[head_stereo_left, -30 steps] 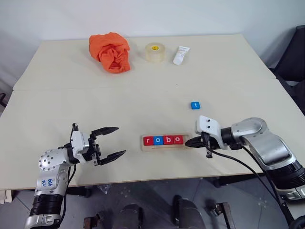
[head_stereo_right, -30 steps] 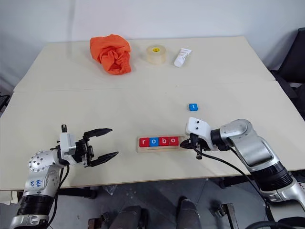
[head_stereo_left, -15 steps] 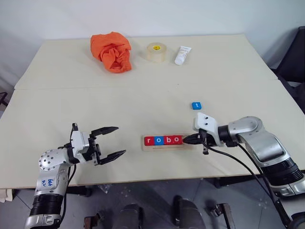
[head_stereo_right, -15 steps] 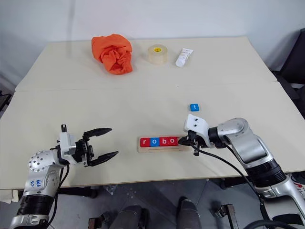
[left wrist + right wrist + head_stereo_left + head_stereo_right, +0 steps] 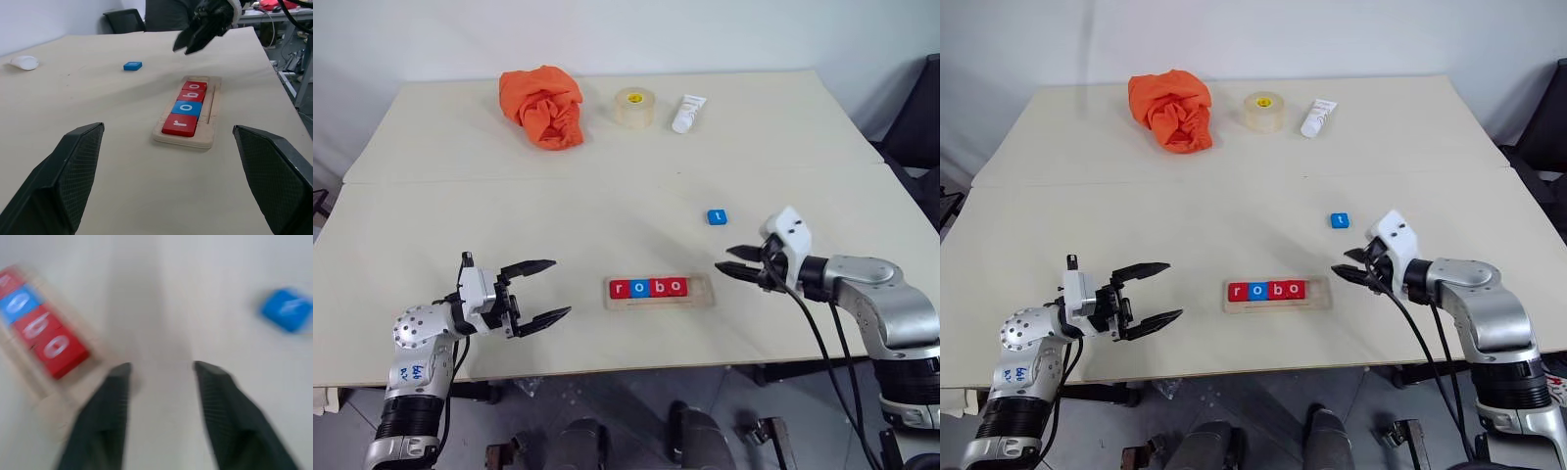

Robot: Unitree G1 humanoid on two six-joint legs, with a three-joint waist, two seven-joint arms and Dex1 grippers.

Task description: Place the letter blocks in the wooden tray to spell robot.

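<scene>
The wooden tray [image 5: 702,291] lies near the table's front edge, with letter blocks r [image 5: 620,288], o [image 5: 637,288], b [image 5: 657,287] and o [image 5: 676,287] side by side in it, all red but the blue first o. Its right end is bare. The blue t block [image 5: 716,216] lies flat on the table, behind and to the right of the tray. My right gripper [image 5: 723,258] hovers open and empty just right of the tray, in front of the t block. My left gripper [image 5: 559,288] is open and empty, well left of the tray.
At the back of the table are a crumpled orange cloth [image 5: 541,106], a tan tape roll [image 5: 632,107] and a white tube [image 5: 685,113]. A black chair [image 5: 917,122] stands off the table's right side.
My right gripper has pulled away from the tray's right end, moving right and slightly up, and has gone from shut to open. The left gripper and the blocks have stayed put.
</scene>
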